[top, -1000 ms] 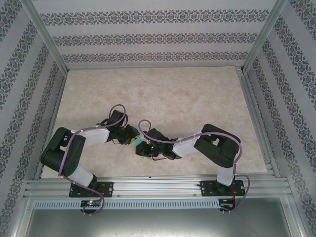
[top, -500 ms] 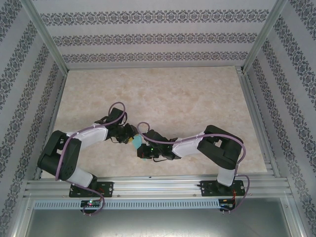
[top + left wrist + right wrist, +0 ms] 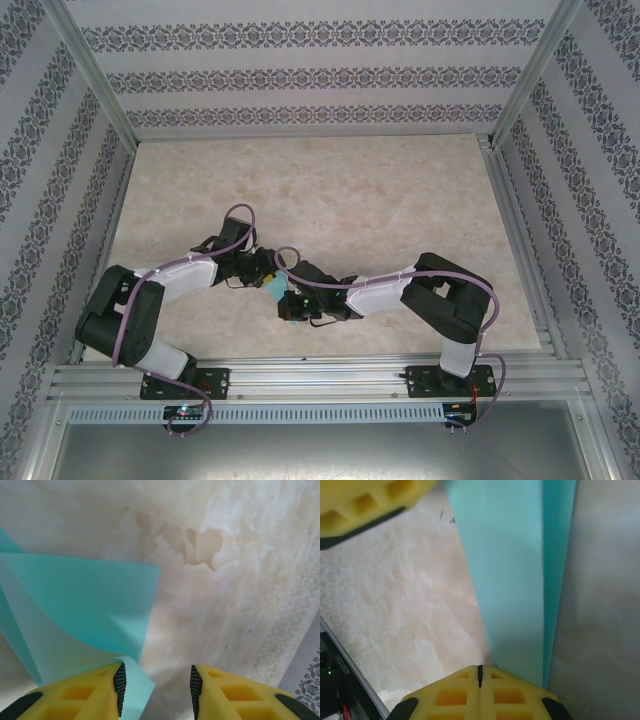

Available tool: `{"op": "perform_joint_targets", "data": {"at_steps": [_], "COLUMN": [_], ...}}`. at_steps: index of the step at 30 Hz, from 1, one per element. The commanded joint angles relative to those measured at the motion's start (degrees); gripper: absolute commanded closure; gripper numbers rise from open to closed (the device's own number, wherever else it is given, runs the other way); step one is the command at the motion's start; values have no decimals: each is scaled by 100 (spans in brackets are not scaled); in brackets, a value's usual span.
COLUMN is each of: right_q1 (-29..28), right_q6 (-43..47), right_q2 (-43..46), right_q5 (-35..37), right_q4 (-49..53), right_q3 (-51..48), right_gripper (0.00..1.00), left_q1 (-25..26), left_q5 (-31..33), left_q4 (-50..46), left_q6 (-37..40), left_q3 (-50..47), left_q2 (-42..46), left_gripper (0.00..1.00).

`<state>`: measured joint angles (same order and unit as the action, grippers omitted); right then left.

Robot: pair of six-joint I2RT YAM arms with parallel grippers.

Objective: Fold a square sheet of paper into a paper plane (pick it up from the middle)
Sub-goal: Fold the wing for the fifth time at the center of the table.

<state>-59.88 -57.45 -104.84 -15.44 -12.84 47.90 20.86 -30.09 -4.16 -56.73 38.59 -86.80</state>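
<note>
Turquoise paper sheet [image 3: 85, 605]: thin, light, floppy, likely creases easily, so pinch it gently at a fold line. Left gripper [image 3: 155, 685] has jaws apart, the sheet brushing its left finger, ungripped. Sheet sits between both grippers. Right gripper [image 3: 480, 672] is clamped, apparently on the sheet's folded end. Count: one sheet, two grippers.

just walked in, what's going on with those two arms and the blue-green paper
Two robot arms are folding a turquoise sheet of paper over the near middle of the table. The right tool is shut, and the partly folded sheet rises from its fingertips, so it seems to be the one holding it. The left tool is open, with the sheet beside one of its fingers rather than between them. So far it is a curled, folded sheet, not a finished plane.
</note>
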Motion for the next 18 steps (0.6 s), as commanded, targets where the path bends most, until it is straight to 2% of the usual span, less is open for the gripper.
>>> {"op": "perform_joint_targets", "data": {"at_steps": [1,3,8,18], "right_q1": [-42,-46,-58,-59], "right_q6": [6,33,175,296], "right_q2": [-155,-151,-151,-216], "right_q5": [235,252,382,349], "right_q4": [725,856,1413,1606], "right_q3": [-106,-92,50,129], "right_gripper": [97,99,100,100], "left_q1": [-103,-195,-593,-1597], "left_q5": [144,320,234,-391], "left_q4": [302,280,430,319], "left_q6": [260,318,361,837], "left_q3": [-54,-78,-183,137], "left_q2": [-263,-403,-605,-962], "left_gripper": [58,59,59,58]}}
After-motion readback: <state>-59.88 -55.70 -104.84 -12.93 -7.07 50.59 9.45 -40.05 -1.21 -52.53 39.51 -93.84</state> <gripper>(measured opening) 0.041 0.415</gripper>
